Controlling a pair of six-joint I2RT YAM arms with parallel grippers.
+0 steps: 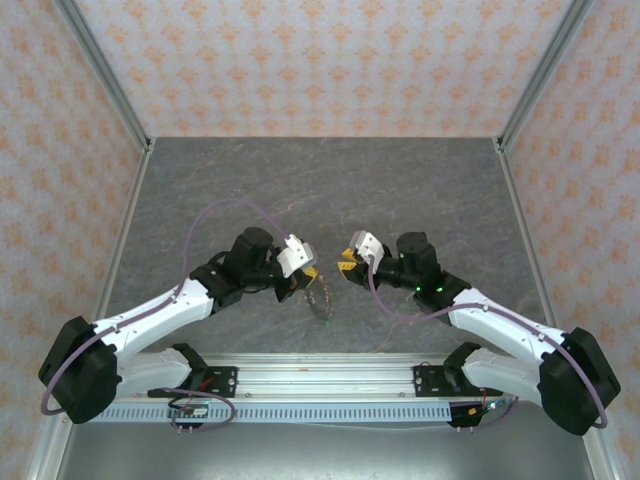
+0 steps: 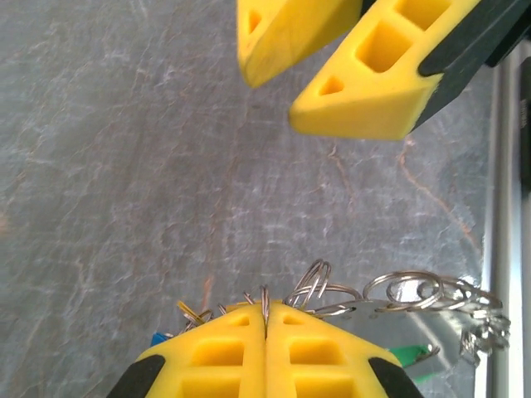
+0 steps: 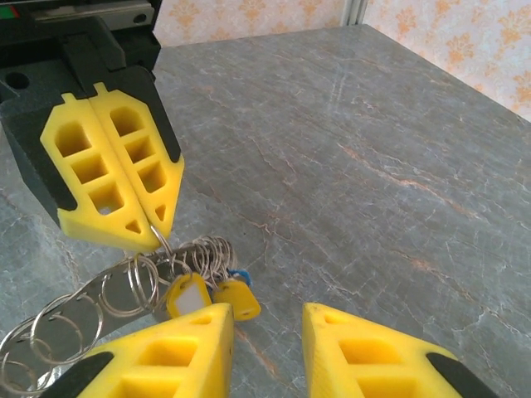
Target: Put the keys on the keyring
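Seeing left gripper [image 3: 154,234] clamped shut, pinching one thin wire loop of the keyring [image 3: 116,290] right at its tips. Seeing the rest of the bunch trailing from those tips toward the lower left of the right wrist view, so taking that line as the long axis. Not managing to tell whether the far end is resting on the table [image 3: 398,166] or hanging clear. Seeing right gripper [image 3: 265,348] with jaws parted and nothing between them, facing the left one tip to tip, near but apart. Placing the keys [image 3: 189,298] just below the left tips: two yellow tags side by side, a blue sliver [image 3: 241,276] behind, all sitting over the picture-left finger of the right gripper, not in line with its gap. Judging the next move as needing a small sideways shift toward those tags before closing, and picking the right arm as the free one. Reading the top view as showing the keyring dangling between both claws, closer to the left. Noting materials: thin silvery wire coils, overlapping and snag-prone; glossy flat rounded plastic tags; hollow-celled yellow wedge fingers; matte grey veined tabletop. Also spotting a green tag [image 2: 411,355] under the rings in the left wrist view.
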